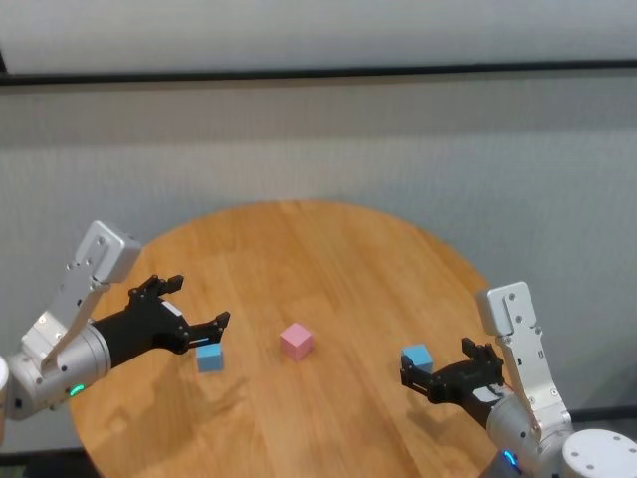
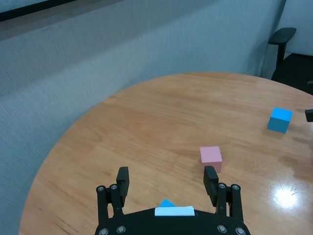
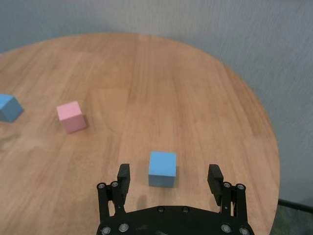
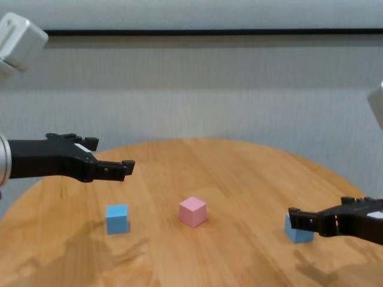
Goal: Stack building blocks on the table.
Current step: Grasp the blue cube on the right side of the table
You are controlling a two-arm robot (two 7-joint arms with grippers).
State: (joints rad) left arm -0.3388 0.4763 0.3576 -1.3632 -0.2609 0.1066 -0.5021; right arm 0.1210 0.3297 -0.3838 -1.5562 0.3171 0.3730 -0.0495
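Reaching in from both sides, we have our hands set low over the round wooden surface (image 1: pixel 328 249), each lined up with its own blue cube. Our left hand (image 1: pixel 194 304) hovers above the surface with its fingers spread wide and nothing between them; the left blue block (image 1: pixel 209 358) sits on the wood just under and ahead of it, untouched. Our right hand (image 1: pixel 438 376) rides much lower, almost at block height, fingers equally wide and empty, with the right blue block (image 1: pixel 417 358) standing just in front of the gap between them. That placement reads to us as two approaches prepared for a grasp, the right one further along.

The pink block (image 1: pixel 297 341) rests alone in the middle, well apart from both blue ones and from either hand. We judge it is left there as the likely base, since each arm can reach it.

Counting: three blocks in all, two blue and one pink, every one lying singly on the surface, none stacked yet. Two hands, both open, neither holding anything.
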